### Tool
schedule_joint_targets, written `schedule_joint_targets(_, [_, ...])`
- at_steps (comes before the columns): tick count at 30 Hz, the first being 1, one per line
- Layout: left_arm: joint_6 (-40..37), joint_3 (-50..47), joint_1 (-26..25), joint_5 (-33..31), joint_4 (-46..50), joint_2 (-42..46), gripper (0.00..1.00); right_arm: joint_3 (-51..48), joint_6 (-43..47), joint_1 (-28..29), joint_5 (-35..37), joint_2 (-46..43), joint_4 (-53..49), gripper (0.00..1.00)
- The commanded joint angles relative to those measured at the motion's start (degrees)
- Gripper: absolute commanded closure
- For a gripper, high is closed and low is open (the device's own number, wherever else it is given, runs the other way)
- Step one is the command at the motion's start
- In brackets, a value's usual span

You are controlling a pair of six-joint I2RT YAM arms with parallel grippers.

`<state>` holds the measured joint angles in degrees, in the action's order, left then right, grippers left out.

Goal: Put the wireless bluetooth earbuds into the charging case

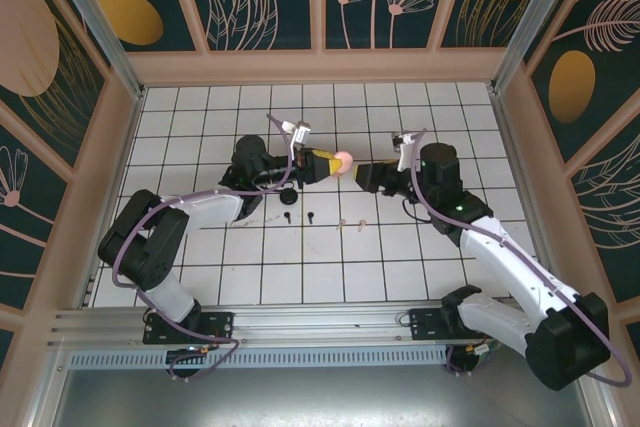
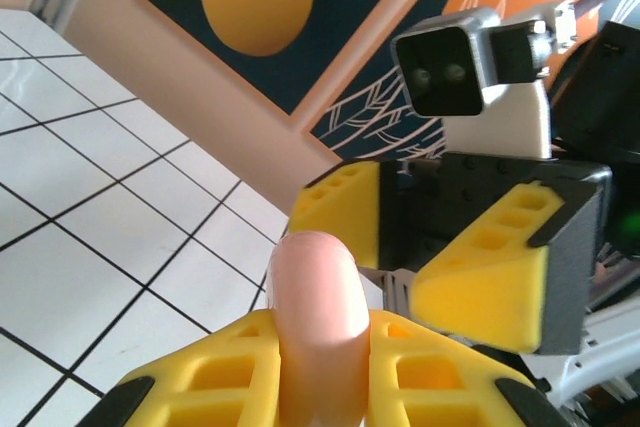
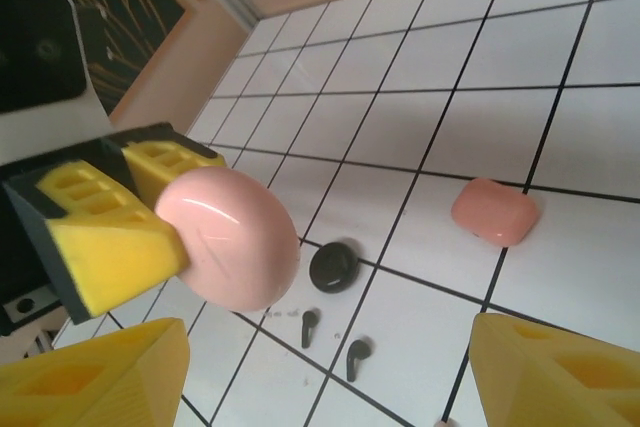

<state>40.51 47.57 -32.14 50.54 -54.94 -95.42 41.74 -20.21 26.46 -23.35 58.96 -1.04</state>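
White tiled tabletop (image 1: 200,257), walled on three sides. Left arm (image 1: 160,237) and right arm (image 1: 500,247) both reach inward and meet near mid-table, claws facing each other. Left claw (image 1: 322,166) is clamped on a pink charging case (image 1: 343,159) and holds it up off the tiles; from the left wrist its yellow fingers (image 2: 230,367) press both sides of the case's rounded body. Right claw (image 1: 368,175) is just beside the case, not touching it, with its jaws spread wide; the right wrist view shows them well apart with the case ahead of the gap. A second pink rounded box (image 3: 495,211) lies flat on the tabletop, off on its own. A black round case (image 3: 335,267) sits on a tile below the held case. Two black earbuds (image 3: 357,357) lie loose near that black case. Two pink earbuds (image 1: 343,225) lie on the tiles to their right in the overhead view, close together.
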Motion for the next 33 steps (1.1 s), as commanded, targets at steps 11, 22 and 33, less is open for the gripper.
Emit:
schedule_joint_targets(11, [-0.95,2.93,0.24,4.17,1.24,-0.65,1.00,3.92,1.85,-0.15,-4.00,4.87,4.71,0.27])
schedule_joint_targets(22, [-0.42,2.85,0.26,4.82,0.62,0.09,1.00,5.10,1.56,-0.28,-1.05,7.93,4.75,0.29])
schedule_joint_targets(33, [0.36,1.77,0.24,4.83,-0.61,2.25,1.00,0.80,-1.77,-6.24,0.20,6.16,5.29,0.33])
